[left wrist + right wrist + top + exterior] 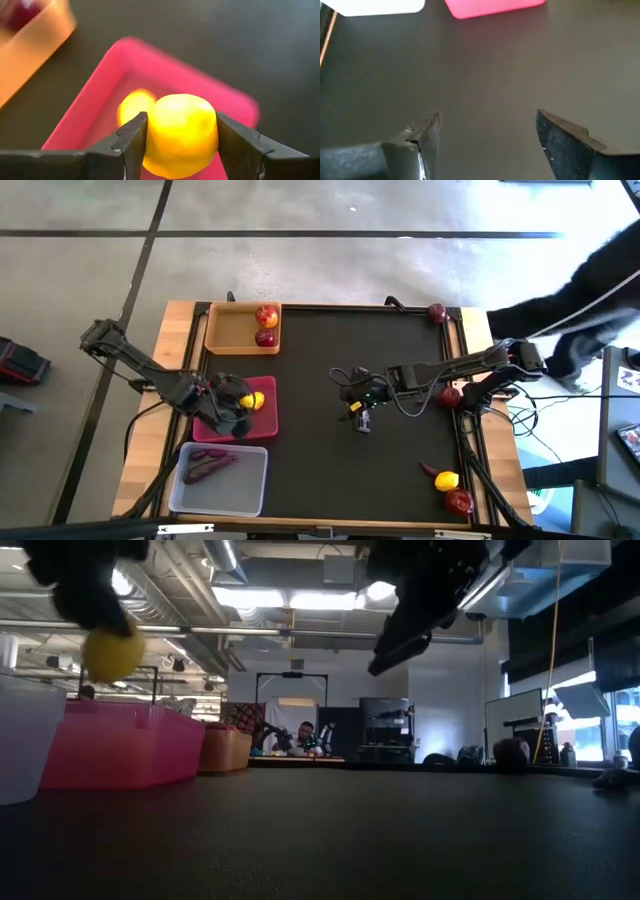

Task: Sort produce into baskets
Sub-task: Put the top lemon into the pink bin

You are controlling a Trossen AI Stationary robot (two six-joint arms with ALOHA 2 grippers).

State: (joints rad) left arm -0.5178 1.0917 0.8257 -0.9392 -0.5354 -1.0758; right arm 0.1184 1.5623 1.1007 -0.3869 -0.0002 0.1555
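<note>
Because lemons belong there, we are holding an oval yellow lemon (181, 134) over the magenta-pink tray (100, 100), left gripper (181, 145) clamping it, right gripper (487, 135) hanging open, empty.

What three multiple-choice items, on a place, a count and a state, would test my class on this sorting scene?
1. Where is the left hand?
A. over the pink tray
B. over the wooden tray
C. off the table

2. How many apples lie in the wooden tray?
A. none
B. two
C. four

3. How is the right hand?
A. shut on a root
B. shut on an apple
C. open and empty

Key: 1 A, the high view shows it there holding a lemon; 2 B, two red ones show; 3 C, its wrist view shows nothing between parted fingers.
</note>
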